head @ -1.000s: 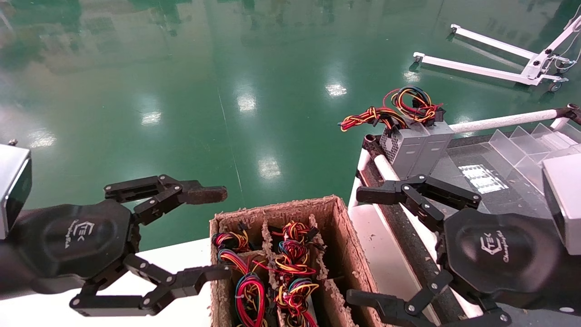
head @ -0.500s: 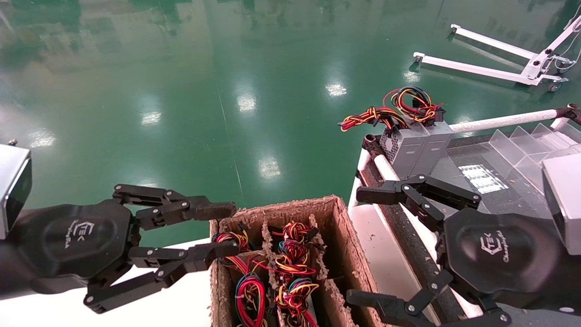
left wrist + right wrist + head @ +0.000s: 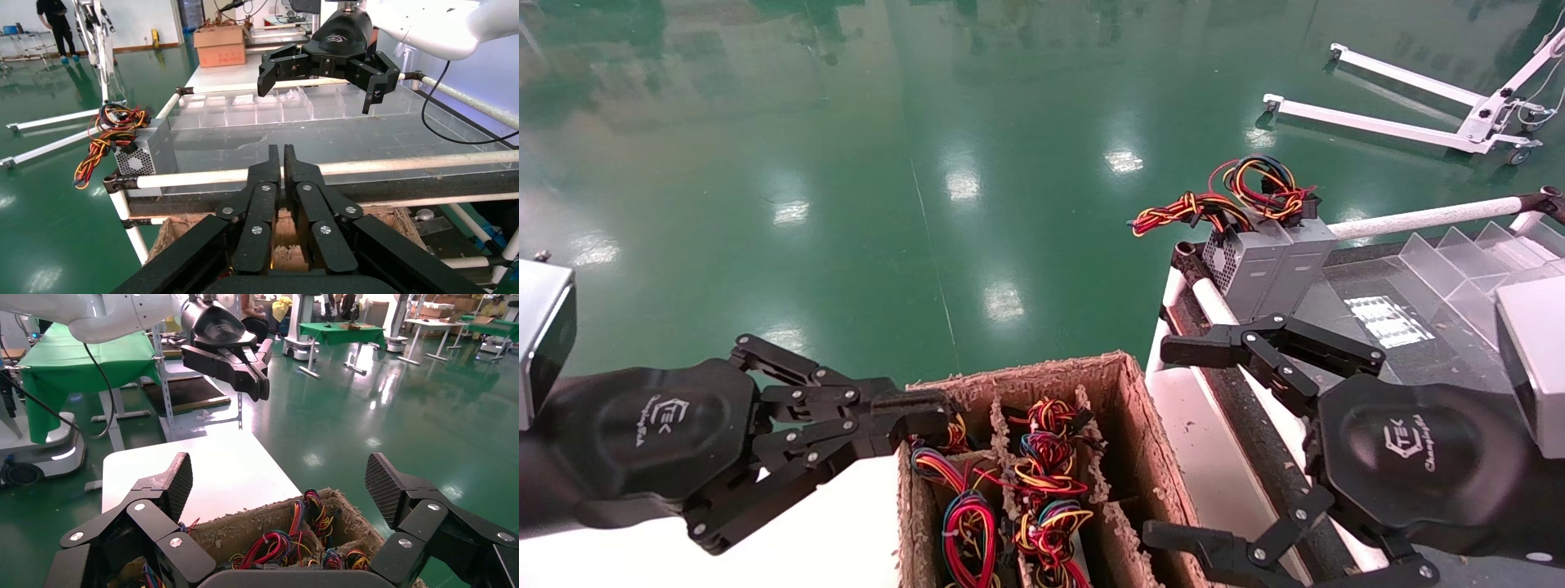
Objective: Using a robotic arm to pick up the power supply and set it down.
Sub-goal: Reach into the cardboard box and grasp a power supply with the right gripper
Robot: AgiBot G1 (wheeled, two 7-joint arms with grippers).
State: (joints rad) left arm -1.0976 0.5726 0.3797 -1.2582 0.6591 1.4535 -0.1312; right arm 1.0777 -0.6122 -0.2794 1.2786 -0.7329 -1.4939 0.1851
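Seeing rack with clear dividers on the right, likely the drop zone. Seeing cardboard box in front, slotted so units stand with wires up. Have right gripper spread wide above rack's near edge, empty, probably sized for a grab. Have left gripper clenched on nothing at box's left rim, out of the way. Find power supply on rack's far corner, wires spilling over the edge, well apart from both

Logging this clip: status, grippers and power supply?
Left gripper shut, empty, at the cardboard box's far left corner. Right gripper open, empty, beside the box. Power supply upright on the rack's end, untouched. Nothing blocking it.
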